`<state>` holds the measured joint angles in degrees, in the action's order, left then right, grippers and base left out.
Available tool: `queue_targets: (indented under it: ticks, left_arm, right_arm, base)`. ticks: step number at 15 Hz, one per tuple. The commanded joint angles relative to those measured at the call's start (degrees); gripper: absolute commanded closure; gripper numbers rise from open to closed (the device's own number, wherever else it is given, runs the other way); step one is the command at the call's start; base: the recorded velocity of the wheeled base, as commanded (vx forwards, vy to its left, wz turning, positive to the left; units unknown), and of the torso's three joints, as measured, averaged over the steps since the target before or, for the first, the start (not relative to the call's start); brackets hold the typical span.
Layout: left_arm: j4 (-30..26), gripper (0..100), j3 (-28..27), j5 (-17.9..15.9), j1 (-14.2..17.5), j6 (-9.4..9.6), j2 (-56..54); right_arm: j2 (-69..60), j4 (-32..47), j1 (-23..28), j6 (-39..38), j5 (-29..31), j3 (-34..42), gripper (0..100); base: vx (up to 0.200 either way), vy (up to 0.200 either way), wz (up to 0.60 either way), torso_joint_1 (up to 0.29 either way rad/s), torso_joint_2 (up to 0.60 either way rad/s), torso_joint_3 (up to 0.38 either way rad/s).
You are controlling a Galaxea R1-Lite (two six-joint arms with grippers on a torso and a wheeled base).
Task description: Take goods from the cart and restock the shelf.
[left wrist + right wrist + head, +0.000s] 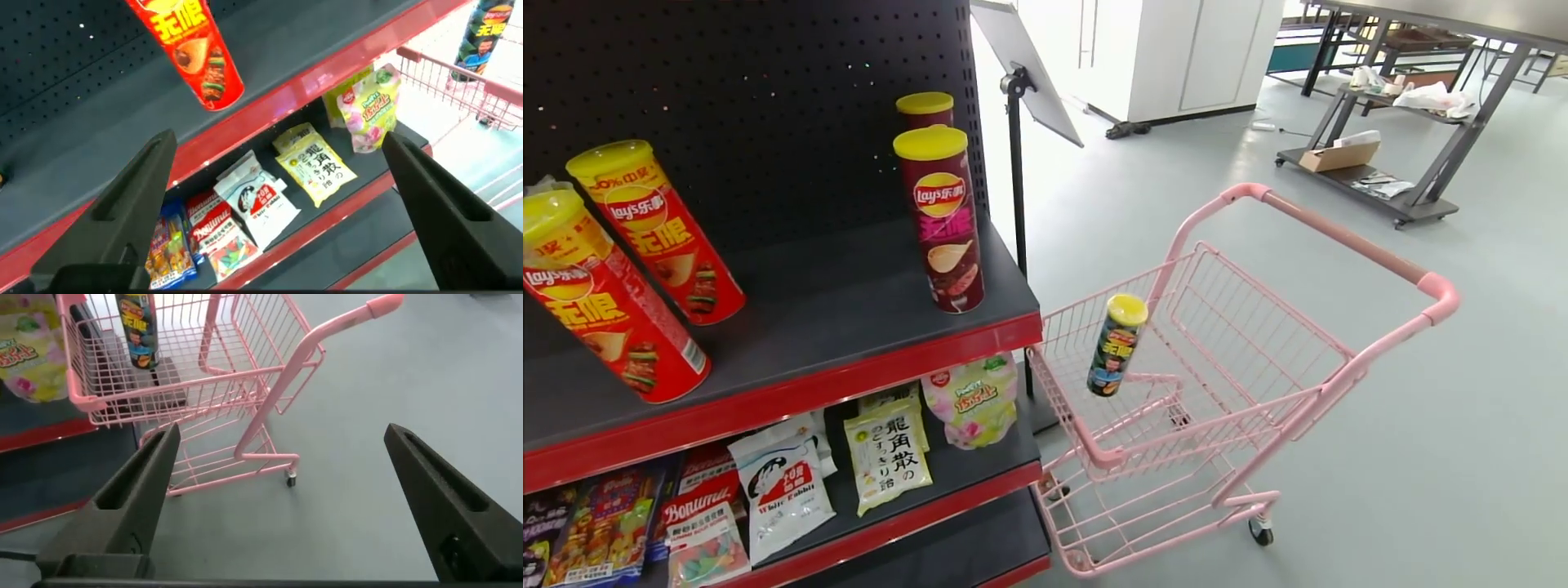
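While left pincer (278, 143) and right pincer (282, 431) both gape apart, empty: tall can (1117, 345) standing in cart (1347, 245); off-centre grasp could topple it sideways.

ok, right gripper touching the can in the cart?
Apart. Right wrist view: the right gripper hangs open over the floor; the can stands in the pink cart, well beyond it.
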<state>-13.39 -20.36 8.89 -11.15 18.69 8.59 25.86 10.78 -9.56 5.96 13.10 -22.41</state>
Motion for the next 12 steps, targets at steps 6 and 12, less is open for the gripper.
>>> queue_targets:
  ticks: [6, 12]
  left_arm:
    - [0.1, 0, 0.6, -0.1, 0.0, -0.06, -0.4]
    - [0.1, 0, 0.9, -0.2, -0.2, -0.06, -0.3]
  right_arm:
    - [-1.3, 0.0, 0.0, 0.0, 0.0, 1.2, 0]
    - [-1.3, 0.0, 0.0, 0.1, 0.0, 1.3, 0]
  base:
    - [0.0, 0.0, 0.0, -0.14, 0.38, 0.229]
    - [0.0, 0.0, 0.0, -0.173, 0.51, 0.332]
